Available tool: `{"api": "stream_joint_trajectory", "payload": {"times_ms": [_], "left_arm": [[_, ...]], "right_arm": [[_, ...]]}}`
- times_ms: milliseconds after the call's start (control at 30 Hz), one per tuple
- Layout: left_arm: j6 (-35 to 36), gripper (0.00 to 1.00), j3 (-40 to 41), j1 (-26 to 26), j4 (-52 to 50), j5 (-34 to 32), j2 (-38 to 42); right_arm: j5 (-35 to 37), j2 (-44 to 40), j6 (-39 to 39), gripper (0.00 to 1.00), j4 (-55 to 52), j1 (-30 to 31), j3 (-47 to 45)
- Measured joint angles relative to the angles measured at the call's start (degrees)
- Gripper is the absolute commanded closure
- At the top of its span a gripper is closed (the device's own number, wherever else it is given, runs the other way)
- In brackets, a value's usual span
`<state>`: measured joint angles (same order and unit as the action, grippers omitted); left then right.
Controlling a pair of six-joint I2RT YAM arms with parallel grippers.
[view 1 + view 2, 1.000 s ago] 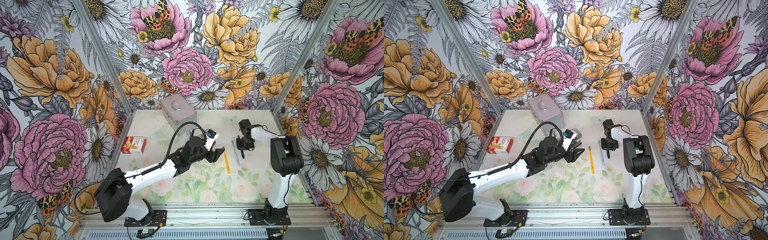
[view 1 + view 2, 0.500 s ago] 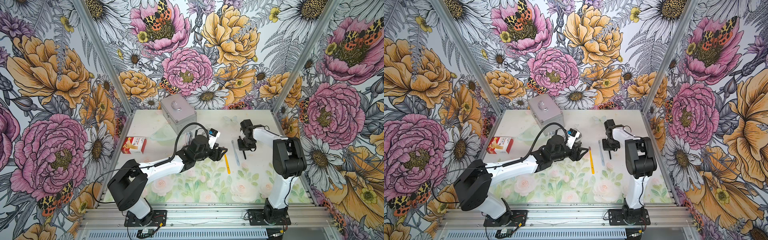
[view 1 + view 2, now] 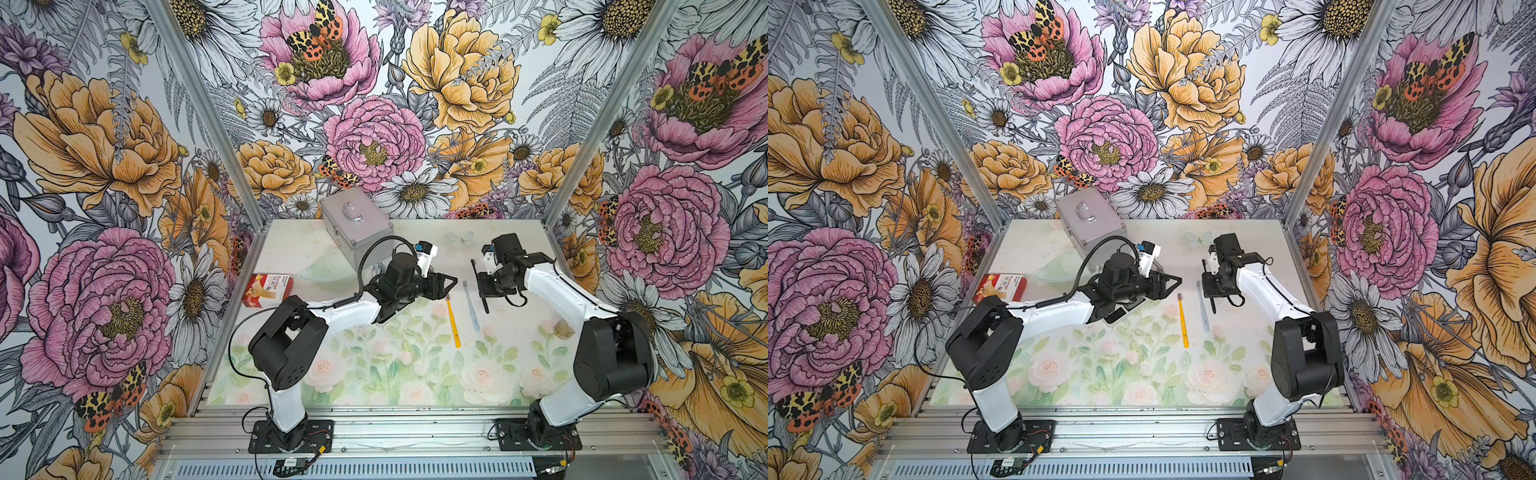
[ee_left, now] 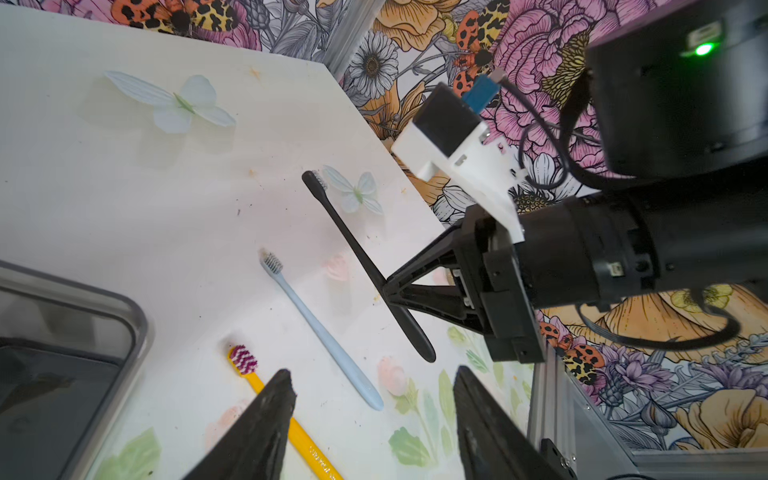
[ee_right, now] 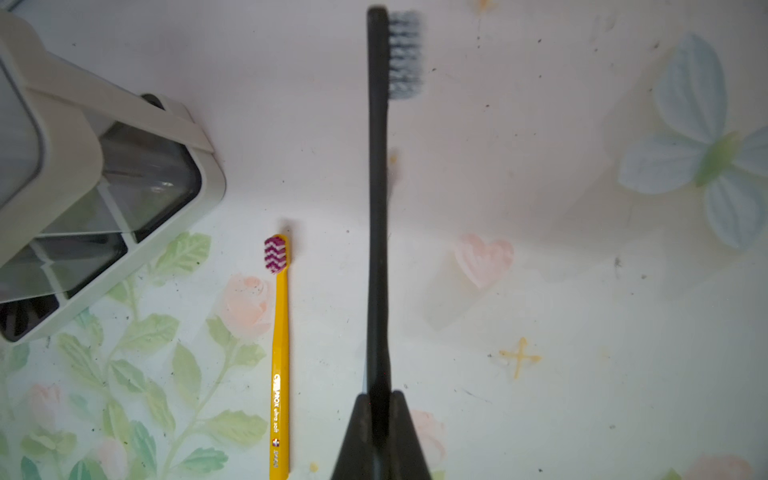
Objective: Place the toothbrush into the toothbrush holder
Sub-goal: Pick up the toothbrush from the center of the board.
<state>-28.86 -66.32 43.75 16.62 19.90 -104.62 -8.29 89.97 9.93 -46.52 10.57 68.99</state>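
The black toothbrush (image 5: 377,208) was found clamped in the right jaws, lifted off the worktop (image 5: 561,311). The left jaws stood apart, empty. Insertion into the holder (image 5: 66,129) was judged outstanding.

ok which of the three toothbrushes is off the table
The black toothbrush: the right gripper is shut on its handle and holds it above the table, while the yellow toothbrush and the pale blue toothbrush lie flat on it.

Top views overhead; wrist views close above tabletop (image 4: 124,208)
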Motion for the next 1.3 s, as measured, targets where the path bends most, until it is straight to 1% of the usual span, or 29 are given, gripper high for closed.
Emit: {"api": "stream_joint_trajectory", "payload": {"times_ms": [100,300,633,733,800,1033,1067,1133,1300], "left_arm": [[-0.9,0.37,-2.3,0.2,0.3,0.7,-2.7],[-1.3,0.37,-4.9,1.0,0.3,1.2,-5.4],[-1.5,0.37,-10.1,1.5,0.4,1.4,-8.0],[-1.6,0.43,-11.1,1.5,0.4,1.4,-9.4],[-1.7,0.44,-11.5,1.5,0.3,1.4,-10.3],[-0.6,0.44,-15.1,1.5,-2.6,1.4,-12.6],[-0.6,0.47,-15.4,1.5,-2.7,1.4,-12.6],[-0.5,0.63,-16.1,1.5,-3.0,1.4,-12.6],[0.9,0.90,-17.0,1.5,-3.1,1.7,-12.8]], "right_arm": [[-0.9,-2.9,-0.2,1.00,0.0,0.6,-0.6],[-3.2,-7.0,-0.6,1.00,0.0,1.3,-1.4],[-4.9,-7.9,-0.6,1.00,0.0,2.6,-3.0],[-5.1,-9.0,-0.6,1.00,0.0,3.1,-3.0],[-5.1,-9.9,-0.6,1.00,0.0,3.5,-3.0],[-5.7,-11.5,-0.6,1.00,0.0,5.0,-3.3],[-5.9,-11.6,-0.6,1.00,0.0,5.2,-3.3],[-6.2,-11.6,-0.6,1.00,0.0,5.4,-3.3],[-6.4,-11.6,-0.5,1.00,-0.1,5.7,-3.3]]}}
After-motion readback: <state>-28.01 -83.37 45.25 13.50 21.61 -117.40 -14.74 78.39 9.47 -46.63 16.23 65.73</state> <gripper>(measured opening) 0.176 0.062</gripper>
